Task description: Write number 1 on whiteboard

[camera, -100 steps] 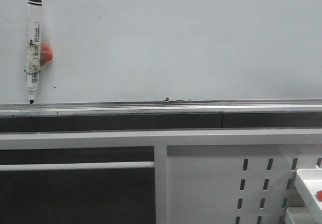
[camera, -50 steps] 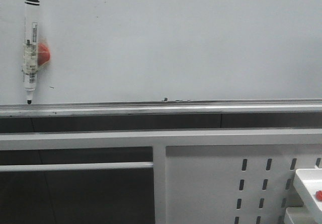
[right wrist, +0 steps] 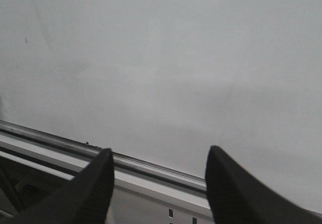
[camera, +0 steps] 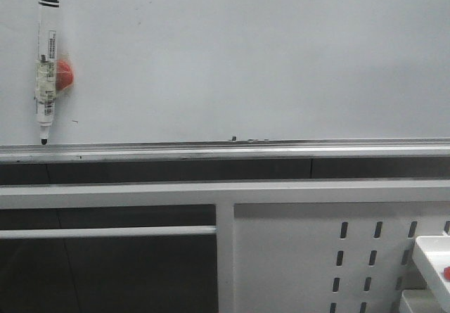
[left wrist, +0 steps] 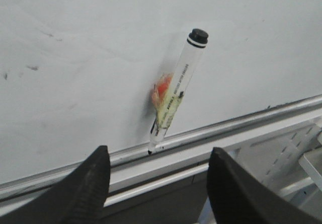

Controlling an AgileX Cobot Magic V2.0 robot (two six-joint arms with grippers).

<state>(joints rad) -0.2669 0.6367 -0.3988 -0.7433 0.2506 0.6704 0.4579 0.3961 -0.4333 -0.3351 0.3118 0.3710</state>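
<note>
The whiteboard (camera: 267,53) fills the upper part of the front view, pale and bare apart from tiny specks. A white marker (camera: 46,67) with a black cap hangs nearly upright at its left, tip down by the rail, with a red blob (camera: 65,75) behind it. The number 1 is out of view. In the left wrist view my left gripper (left wrist: 159,152) is open, a short way back from the marker (left wrist: 176,90), nothing between its fingers. My right gripper (right wrist: 160,151) is open too, facing bare whiteboard (right wrist: 176,58). Neither gripper shows in the front view.
A silver rail (camera: 225,148) runs along the board's lower edge. Below it are a white frame bar (camera: 211,192) and a white slotted panel (camera: 295,257). A white tray (camera: 430,253) holding a small red piece (camera: 445,273) pokes in at the lower right.
The whole front view wobbles slightly sideways and back; the marker stays hanging in the same spot on the board.
</note>
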